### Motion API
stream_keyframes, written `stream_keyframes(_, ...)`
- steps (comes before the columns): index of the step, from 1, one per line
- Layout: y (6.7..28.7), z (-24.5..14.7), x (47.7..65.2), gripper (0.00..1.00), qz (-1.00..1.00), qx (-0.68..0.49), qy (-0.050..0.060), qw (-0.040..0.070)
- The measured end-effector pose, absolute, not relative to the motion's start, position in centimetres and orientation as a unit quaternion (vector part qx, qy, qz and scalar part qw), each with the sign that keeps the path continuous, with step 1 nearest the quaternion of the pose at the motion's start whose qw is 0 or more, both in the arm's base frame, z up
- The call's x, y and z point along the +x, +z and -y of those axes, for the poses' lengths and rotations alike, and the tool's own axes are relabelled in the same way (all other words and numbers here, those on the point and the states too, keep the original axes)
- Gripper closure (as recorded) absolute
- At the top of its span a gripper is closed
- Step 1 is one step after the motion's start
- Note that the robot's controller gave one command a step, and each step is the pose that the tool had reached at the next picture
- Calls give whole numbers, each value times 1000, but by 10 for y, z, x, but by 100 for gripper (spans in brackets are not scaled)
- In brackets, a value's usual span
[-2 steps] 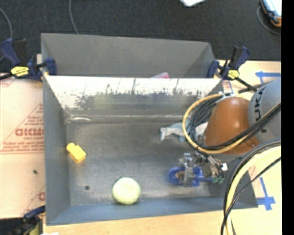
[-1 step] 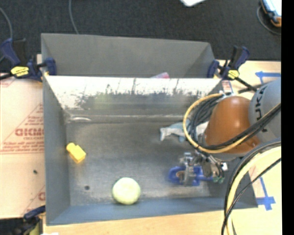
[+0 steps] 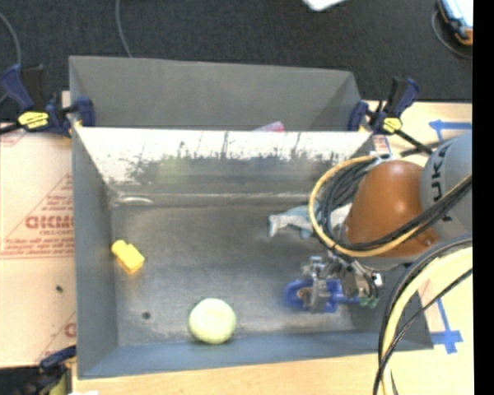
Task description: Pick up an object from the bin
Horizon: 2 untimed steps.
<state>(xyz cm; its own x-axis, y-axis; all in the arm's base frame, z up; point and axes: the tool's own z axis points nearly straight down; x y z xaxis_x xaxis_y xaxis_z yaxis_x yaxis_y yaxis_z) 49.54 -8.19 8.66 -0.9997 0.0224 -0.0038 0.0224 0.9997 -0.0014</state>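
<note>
Four small things lie well apart on the floor of a grey metal bin (image 3: 230,159), seen from above. Take the bin floor as a clock face, with 12 o'clock at the far wall.

At 9 o'clock, near the left wall, sits a small yellow block (image 3: 128,256). At 6 o'clock, close to the near wall, rests a pale green ball (image 3: 212,321). At about 2 o'clock lies a crumpled whitish scrap (image 3: 292,221), its right end hidden under the robot's wrist. At 4 o'clock, close to the near right corner, lies a small blue thing (image 3: 296,295) of uneven shape.

The robot arm comes in from 3 o'clock. Its wrist carries a rounded orange cover (image 3: 383,204), with loops of dark and yellow cables (image 3: 329,196) curving round it. Below the cover, the gripper (image 3: 323,290) points down at 4 o'clock, low in the bin, right at the blue thing. Blue shows on both sides of the gripper's metal tip, to the left and to the right. Whether the gripper is wide, narrow or clamped on the blue thing cannot be told from this angle, nor whether the blue thing has left the floor.

The yellow block and the green ball are well away from the gripper.
</note>
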Motion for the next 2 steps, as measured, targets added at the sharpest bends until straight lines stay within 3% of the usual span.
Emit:
stream_keyframes(1,106,82,493,100,-1000,12,0,-3)
stream_keyframes(2,130,82,494,100,-1000,12,-1,-1)
